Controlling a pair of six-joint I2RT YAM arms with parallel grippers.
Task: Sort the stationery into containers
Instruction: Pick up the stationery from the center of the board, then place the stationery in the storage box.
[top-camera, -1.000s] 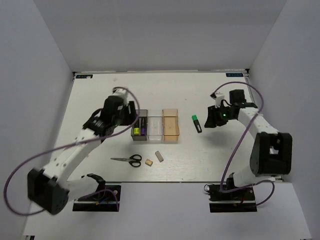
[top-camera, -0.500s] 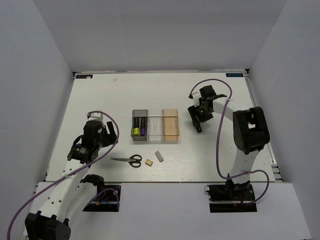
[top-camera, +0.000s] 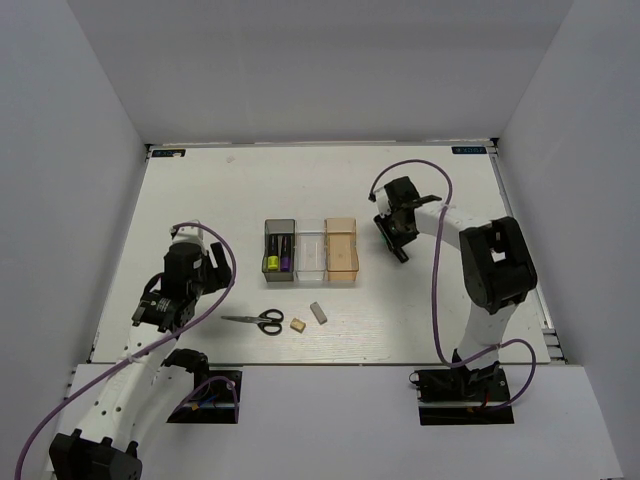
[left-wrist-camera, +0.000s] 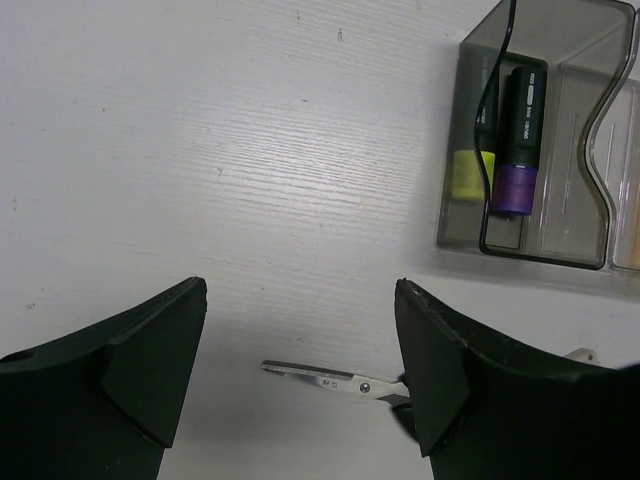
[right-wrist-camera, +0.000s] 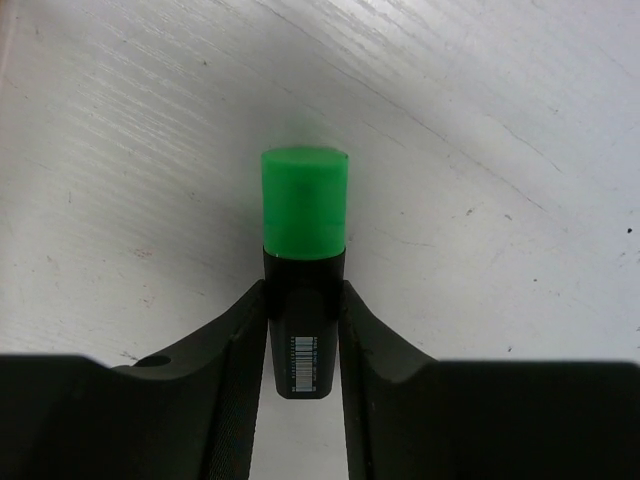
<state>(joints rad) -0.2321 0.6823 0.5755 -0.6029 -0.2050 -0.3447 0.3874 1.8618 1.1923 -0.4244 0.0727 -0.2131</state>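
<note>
My right gripper (right-wrist-camera: 303, 310) is shut on the green highlighter (right-wrist-camera: 304, 215), which lies on the table with its green cap sticking out past the fingertips. From above, this gripper (top-camera: 394, 234) sits just right of the amber bin (top-camera: 342, 249). My left gripper (left-wrist-camera: 300, 370) stands open and holds nothing, above the black-handled scissors (left-wrist-camera: 335, 379). In the top view it (top-camera: 160, 310) is left of the scissors (top-camera: 256, 320). The smoky grey bin (top-camera: 279, 228) holds a yellow highlighter (left-wrist-camera: 463, 172) and a purple highlighter (left-wrist-camera: 517, 150). The clear bin (top-camera: 311, 250) stands between the two others.
A tiny tan block (top-camera: 298, 324) and a small grey eraser (top-camera: 318, 312) lie in front of the bins, right of the scissors. The grey bin's dark rim looks wavy in the left wrist view. White walls enclose the table (top-camera: 200, 200).
My left arm has drawn back from the grey bin to the near left and its jaws have opened. My right arm has swung in to the green highlighter and shut on it.
</note>
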